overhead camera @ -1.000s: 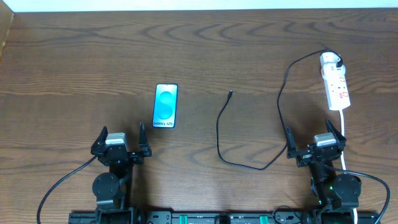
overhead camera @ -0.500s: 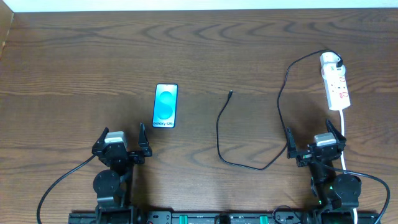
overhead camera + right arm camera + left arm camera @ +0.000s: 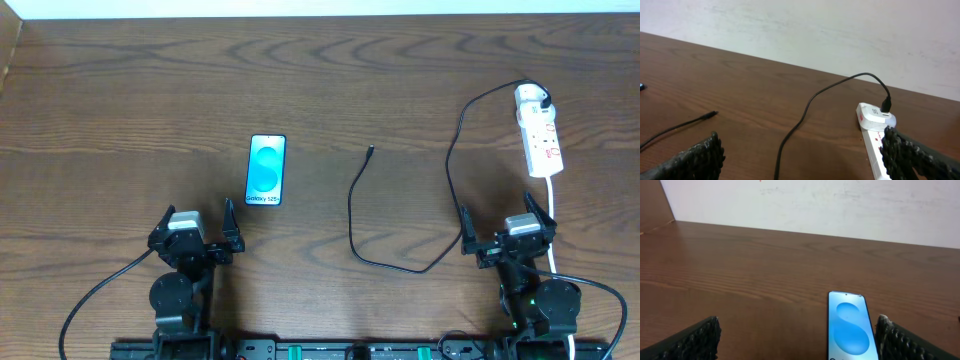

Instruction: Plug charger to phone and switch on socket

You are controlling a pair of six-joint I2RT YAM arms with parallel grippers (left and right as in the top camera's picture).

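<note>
The phone (image 3: 266, 170) lies flat left of centre, blue screen lit; it also shows in the left wrist view (image 3: 850, 327), just ahead of the right finger. The black charger cable (image 3: 352, 225) loops across the middle, its connector tip (image 3: 370, 151) lying free right of the phone. Its white plug (image 3: 531, 97) sits in the far end of the white socket strip (image 3: 542, 142) at the right; both show in the right wrist view, the plug (image 3: 875, 114) and the strip (image 3: 876, 152). My left gripper (image 3: 193, 232) and right gripper (image 3: 507, 238) are open, empty, near the front edge.
The strip's white cord (image 3: 554, 225) runs down toward the right arm base. A pale wall (image 3: 815, 205) rises behind the table's far edge. Arm cables trail off the front at the left (image 3: 100, 295) and at the right (image 3: 600, 290).
</note>
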